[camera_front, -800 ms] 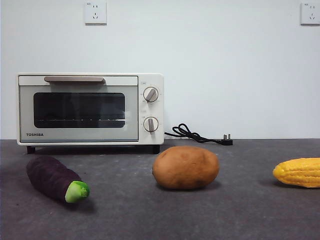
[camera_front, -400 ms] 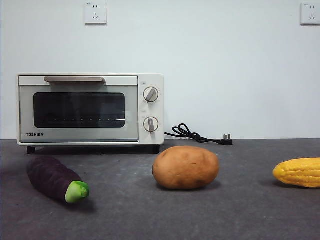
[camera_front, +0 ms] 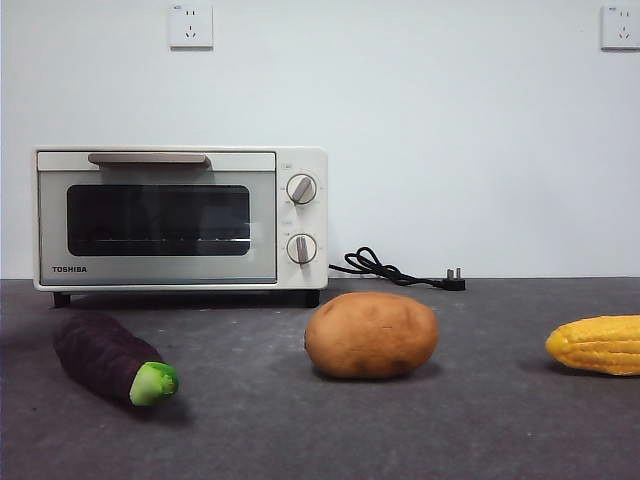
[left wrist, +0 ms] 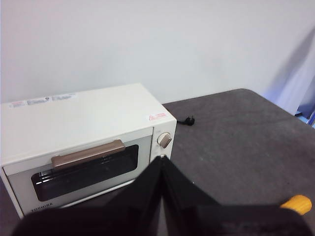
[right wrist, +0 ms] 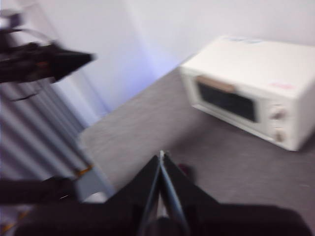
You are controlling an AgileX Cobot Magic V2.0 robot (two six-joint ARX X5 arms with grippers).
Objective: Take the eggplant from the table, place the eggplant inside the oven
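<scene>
Left gripper (left wrist: 162, 164) was pressed together, empty, high over the dark grey matte table (left wrist: 236, 132), aimed at the cream-white Toshiba toaster oven (left wrist: 83, 123); door closed, yellow corn tip (left wrist: 296, 202) at 4 o'clock. Right gripper (right wrist: 161, 158) was also pinched flat on nothing; view blurred, oven at 2 o'clock, a dark purple patch just past the tips, likely the eggplant. Front view: no arm in frame. Dark purple matte eggplant with green stem cap (camera_front: 108, 358) lay on the table at 7 o'clock, just in front of the oven's left end; brown potato (camera_front: 372, 334) centre. Judgement: spread the jaws before descending, grip mid-body across the width. Door needs opening by its bar handle (camera_front: 148, 158).
</scene>
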